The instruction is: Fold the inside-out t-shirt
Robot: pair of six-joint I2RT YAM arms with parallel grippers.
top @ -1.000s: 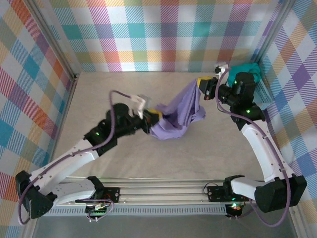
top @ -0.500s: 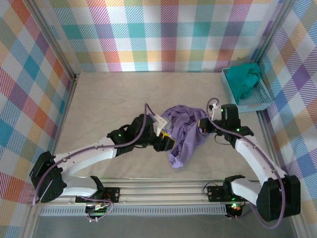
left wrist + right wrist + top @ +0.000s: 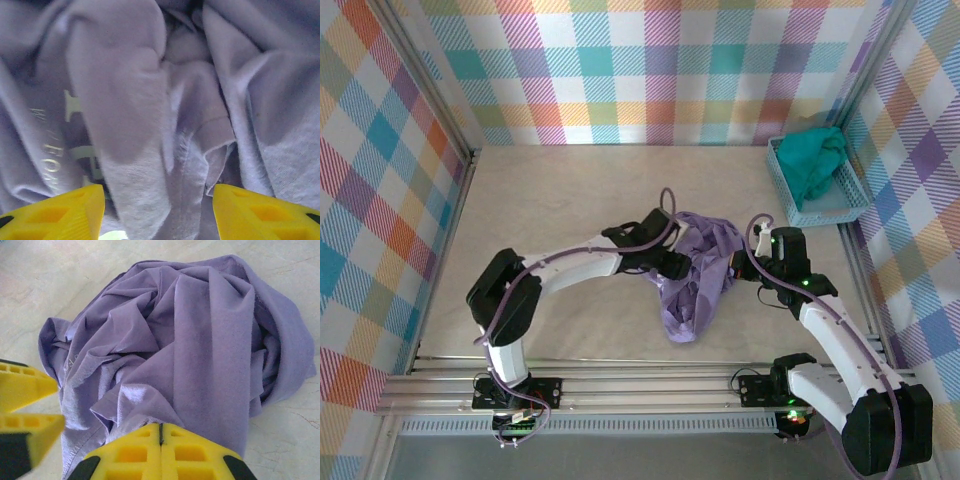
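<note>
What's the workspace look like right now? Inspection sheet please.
Surface: pale table, no spills or marks seen.
Job's things: inside-out t-shirt, lavender, lying in a crumpled heap at mid-table, not folded.
Clutter: blue basket in the far right corner, holding a teal garment.
Grippers: left gripper open, fingers apart over the shirt's folds; right gripper shut, fabric pinched at its tips.
Cables: purple cable loops stand up above the left arm and the right arm.
Surroundings: plaid walls on three sides, metal rail at the near edge.
</note>
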